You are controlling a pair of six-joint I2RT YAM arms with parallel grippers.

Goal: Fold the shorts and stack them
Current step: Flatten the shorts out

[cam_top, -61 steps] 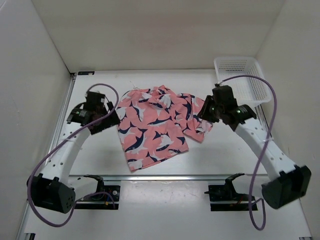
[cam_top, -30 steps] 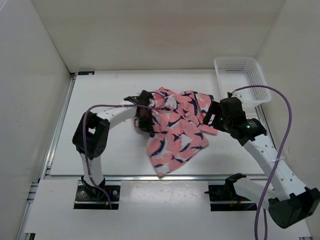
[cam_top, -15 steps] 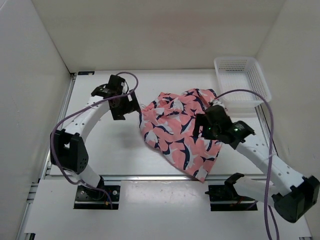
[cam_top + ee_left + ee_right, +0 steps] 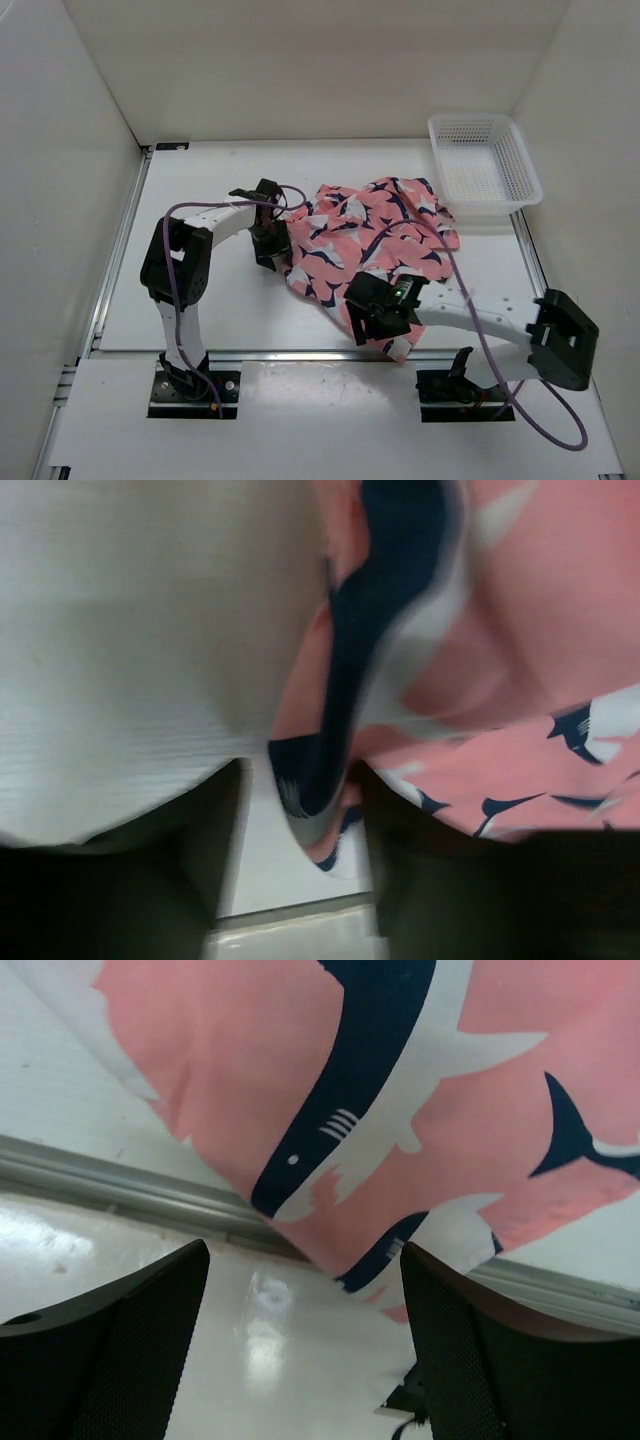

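Observation:
The coral-pink shorts [image 4: 372, 240] with navy and white fish lie crumpled mid-table, one corner [image 4: 395, 345] reaching the near rail. My left gripper [image 4: 272, 250] sits at their left edge. In the left wrist view a fold of the shorts [image 4: 325, 780] hangs between the fingers of the left gripper [image 4: 300, 785]. It touches the right finger, and bare table shows beside the left one. My right gripper [image 4: 366, 320] hovers over the near corner. It stands wide open [image 4: 305, 1260] with nothing in it, the shorts' hem [image 4: 400, 1160] just beyond the fingertips.
A white mesh basket [image 4: 484, 160] stands at the back right. A metal rail [image 4: 250, 352] runs along the table's near edge, also seen under the right gripper [image 4: 90, 1170]. White walls close in the table on three sides.
The left gripper came from the back left to the shorts' left edge and narrowed around a fold. The right arm swung nearer and left, to the shorts' near corner.

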